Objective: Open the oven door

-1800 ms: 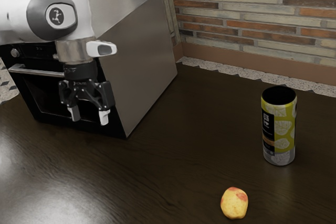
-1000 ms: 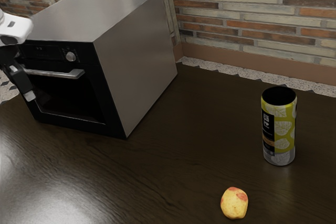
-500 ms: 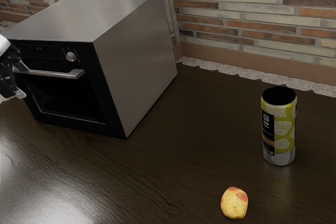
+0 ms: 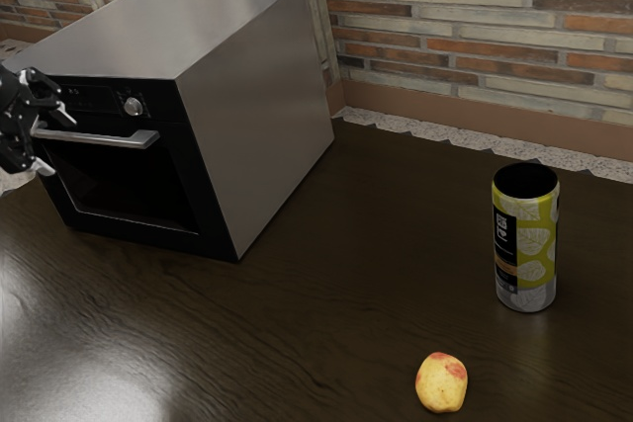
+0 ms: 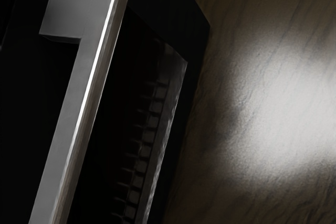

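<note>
Tool [image 4: 55,142]: exterior view's left edge, fingers apart, near handle [image 4: 109,138]
Door [image 4: 129,185]: shut
Can [image 4: 525,239]: upright, exterior view's right
Fruit [image 4: 441,382]: exterior view's lower right

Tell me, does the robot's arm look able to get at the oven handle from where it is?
Probably yes: its gripper is right by the handle, fingers apart, and I see nothing blocking the way.
</note>
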Controlling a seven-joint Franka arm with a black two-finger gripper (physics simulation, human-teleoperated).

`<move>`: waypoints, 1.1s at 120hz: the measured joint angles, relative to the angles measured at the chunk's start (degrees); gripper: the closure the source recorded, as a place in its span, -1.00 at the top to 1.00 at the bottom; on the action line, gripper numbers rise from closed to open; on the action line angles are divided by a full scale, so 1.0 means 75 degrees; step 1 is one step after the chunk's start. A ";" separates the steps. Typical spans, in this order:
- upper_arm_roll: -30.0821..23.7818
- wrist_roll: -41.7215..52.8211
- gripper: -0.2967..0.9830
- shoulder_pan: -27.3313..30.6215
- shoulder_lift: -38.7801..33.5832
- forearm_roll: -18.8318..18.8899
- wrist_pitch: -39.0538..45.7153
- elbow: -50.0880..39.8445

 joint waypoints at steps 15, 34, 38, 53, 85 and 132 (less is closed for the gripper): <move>-0.0009 0.0469 0.54 0.0018 0.0405 -0.0092 -0.0267 0.0448; -0.0036 0.0942 0.54 0.0047 0.0709 -0.0132 -0.0453 0.0687; -0.0046 0.1028 0.54 0.0052 0.0792 -0.0133 -0.0485 0.0775; -0.0067 0.1311 0.54 0.0068 0.0960 -0.0136 -0.0569 0.0910; -0.0070 0.1733 0.54 0.0011 0.1045 -0.0102 -0.0506 0.0972; -0.0065 0.2043 0.51 -0.0069 -0.0213 -0.0078 0.0139 -0.0728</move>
